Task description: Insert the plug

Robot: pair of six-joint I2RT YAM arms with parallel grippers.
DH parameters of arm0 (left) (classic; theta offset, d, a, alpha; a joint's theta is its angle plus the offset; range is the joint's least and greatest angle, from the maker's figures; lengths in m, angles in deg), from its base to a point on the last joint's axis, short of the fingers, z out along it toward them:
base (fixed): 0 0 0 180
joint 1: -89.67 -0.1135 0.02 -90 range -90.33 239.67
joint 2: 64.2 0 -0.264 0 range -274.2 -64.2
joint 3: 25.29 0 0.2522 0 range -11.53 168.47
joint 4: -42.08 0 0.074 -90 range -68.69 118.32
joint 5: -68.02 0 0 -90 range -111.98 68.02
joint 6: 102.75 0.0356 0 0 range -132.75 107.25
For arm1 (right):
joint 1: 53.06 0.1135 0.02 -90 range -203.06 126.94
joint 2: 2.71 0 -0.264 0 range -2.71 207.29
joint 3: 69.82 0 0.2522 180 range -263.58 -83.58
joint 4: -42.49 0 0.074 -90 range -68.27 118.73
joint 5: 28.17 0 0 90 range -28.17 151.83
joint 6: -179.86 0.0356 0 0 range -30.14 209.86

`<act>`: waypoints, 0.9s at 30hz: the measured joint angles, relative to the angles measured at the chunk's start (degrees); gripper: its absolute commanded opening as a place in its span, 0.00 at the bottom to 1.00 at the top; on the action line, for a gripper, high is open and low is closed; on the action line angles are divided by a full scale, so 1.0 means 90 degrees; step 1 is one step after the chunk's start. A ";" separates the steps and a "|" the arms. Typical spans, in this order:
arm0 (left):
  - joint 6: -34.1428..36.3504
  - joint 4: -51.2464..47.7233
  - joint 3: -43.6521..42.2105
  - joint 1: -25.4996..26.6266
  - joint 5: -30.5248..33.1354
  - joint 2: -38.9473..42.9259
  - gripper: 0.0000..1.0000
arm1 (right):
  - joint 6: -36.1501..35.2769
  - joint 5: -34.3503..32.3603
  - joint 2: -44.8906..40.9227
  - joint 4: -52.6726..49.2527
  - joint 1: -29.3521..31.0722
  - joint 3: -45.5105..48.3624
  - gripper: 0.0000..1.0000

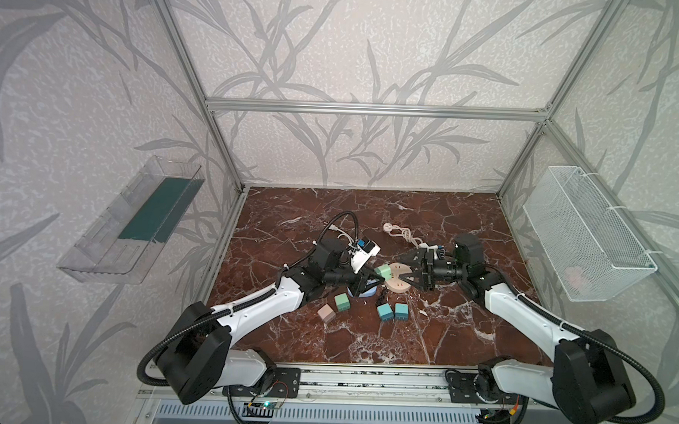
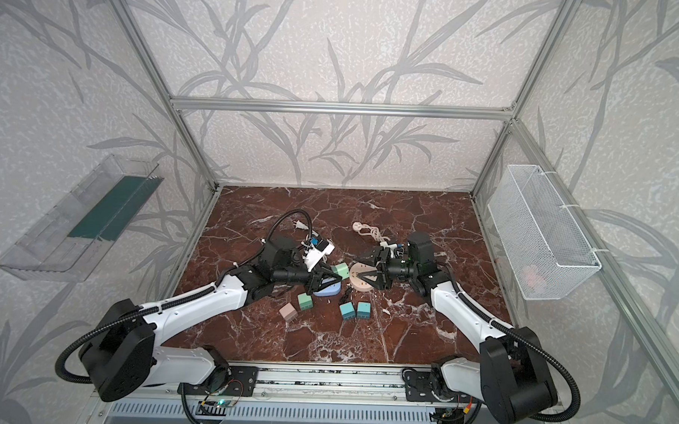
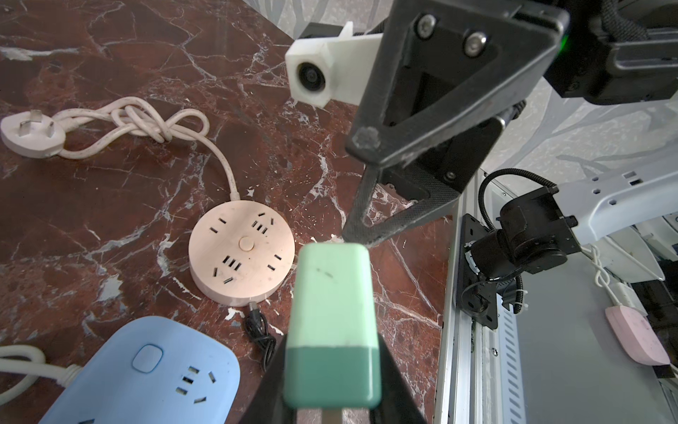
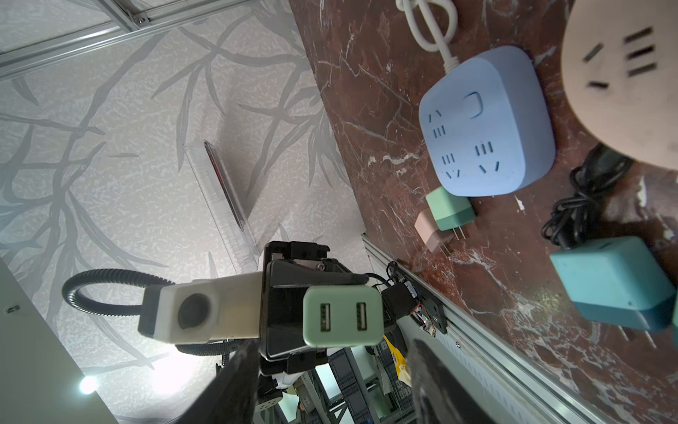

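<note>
**INSPECTION: 1 PLUG GRIPPED, 4 LOOSE**

Operator, your left gripper (image 1: 371, 278) is clamped on 1 green plug (image 1: 383, 271), mid-frame in both top views, just left of 1 round socket (image 1: 396, 288). Right gripper (image 1: 405, 279): fingers apart, empty. Also 1 blue strip (image 3: 146, 374), and 4 loose plugs (image 1: 341, 301) below centre.

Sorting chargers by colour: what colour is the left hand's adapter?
The blocky plug adapter is mint green with a teal end; left wrist view best.

Narrow over the round socket (image 3: 220, 253) between held green plug (image 3: 334, 293) and right gripper (image 3: 359, 187); open across rear marble (image 1: 330, 208).
</note>
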 measured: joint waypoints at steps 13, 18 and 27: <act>0.0277 -0.0335 0.0075 0.0155 0.0282 0.0000 0.00 | 0.0114 0.0226 0.0126 0.0131 0.0063 -0.0010 0.59; 0.0277 -0.0350 0.0080 0.0165 0.0308 0.0000 0.00 | 0.0143 0.0260 0.0238 0.0294 0.0206 0.0002 0.58; 0.0277 -0.0364 0.0087 0.0204 0.0364 0.0000 0.00 | 0.0461 0.0270 0.0636 0.0884 0.0529 0.0233 0.57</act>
